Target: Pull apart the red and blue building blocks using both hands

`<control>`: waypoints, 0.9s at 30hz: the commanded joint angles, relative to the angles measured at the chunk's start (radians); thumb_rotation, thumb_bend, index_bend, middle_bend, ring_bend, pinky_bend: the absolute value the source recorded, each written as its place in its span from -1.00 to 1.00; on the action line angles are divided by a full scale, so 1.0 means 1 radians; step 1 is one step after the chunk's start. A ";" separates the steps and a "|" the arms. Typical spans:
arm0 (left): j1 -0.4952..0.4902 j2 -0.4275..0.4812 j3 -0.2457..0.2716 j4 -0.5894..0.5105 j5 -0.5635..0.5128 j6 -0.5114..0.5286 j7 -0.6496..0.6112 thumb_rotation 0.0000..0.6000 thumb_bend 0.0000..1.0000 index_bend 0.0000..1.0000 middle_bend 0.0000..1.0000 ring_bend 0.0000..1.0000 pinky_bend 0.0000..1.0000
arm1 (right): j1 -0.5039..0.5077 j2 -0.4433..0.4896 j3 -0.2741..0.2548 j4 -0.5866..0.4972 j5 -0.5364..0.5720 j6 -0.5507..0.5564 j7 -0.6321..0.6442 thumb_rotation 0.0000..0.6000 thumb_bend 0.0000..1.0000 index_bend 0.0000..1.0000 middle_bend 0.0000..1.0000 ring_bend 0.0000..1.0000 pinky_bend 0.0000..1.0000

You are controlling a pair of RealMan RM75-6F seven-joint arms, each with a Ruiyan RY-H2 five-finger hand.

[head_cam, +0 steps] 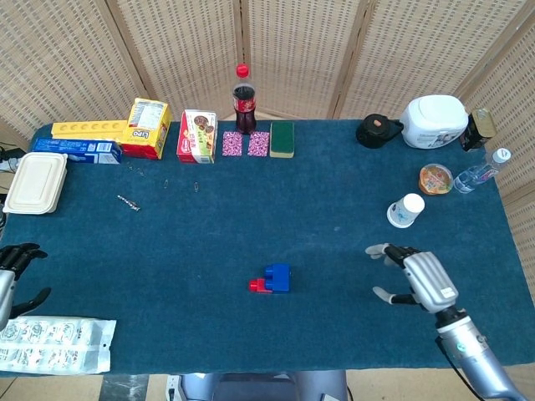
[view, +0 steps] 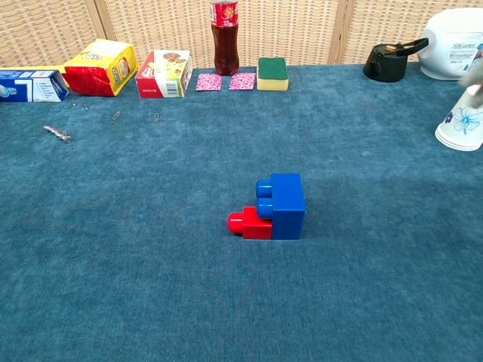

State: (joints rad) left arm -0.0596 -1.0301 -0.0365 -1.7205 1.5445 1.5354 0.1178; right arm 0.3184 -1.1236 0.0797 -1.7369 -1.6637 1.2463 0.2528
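The blue block lies on the table's middle, joined to the smaller red block that sticks out to its left. My right hand hovers well to the right of the blocks, fingers apart and empty, pointing toward them. My left hand is at the table's far left edge, fingers spread, holding nothing. In the chest view only a blur of the right hand shows at the right edge.
A white paper cup stands beyond my right hand. A white printed packet lies near my left hand. Boxes, a cola bottle, a sponge, a white container and jars line the back and sides.
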 commanded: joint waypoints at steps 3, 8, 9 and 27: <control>-0.012 0.021 -0.008 -0.014 0.001 -0.008 0.009 1.00 -0.56 -0.26 -0.35 -0.45 -0.33 | 0.106 -0.033 0.005 -0.065 -0.021 -0.133 0.012 1.00 -0.57 -0.59 -0.41 -0.23 -0.17; -0.022 0.035 -0.015 -0.023 -0.004 -0.018 0.010 1.00 -0.56 -0.26 -0.35 -0.45 -0.33 | 0.184 -0.084 0.015 -0.092 0.010 -0.235 -0.023 1.00 -0.58 -0.66 -0.47 -0.31 -0.20; -0.023 0.036 -0.016 -0.023 -0.005 -0.020 0.010 1.00 -0.56 -0.26 -0.35 -0.45 -0.33 | 0.195 -0.095 0.018 -0.093 0.019 -0.249 -0.034 1.00 -0.58 -0.68 -0.48 -0.32 -0.21; -0.026 0.030 -0.011 0.000 -0.021 -0.031 -0.012 1.00 -0.56 -0.26 -0.35 -0.45 -0.35 | 0.291 -0.272 0.084 -0.046 0.272 -0.320 -0.257 1.00 -0.60 -0.83 -0.55 -0.45 -0.29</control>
State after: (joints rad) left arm -0.0851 -0.9994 -0.0485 -1.7219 1.5240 1.5050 0.1066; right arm 0.5998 -1.3803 0.1580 -1.7858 -1.4155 0.9340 0.0202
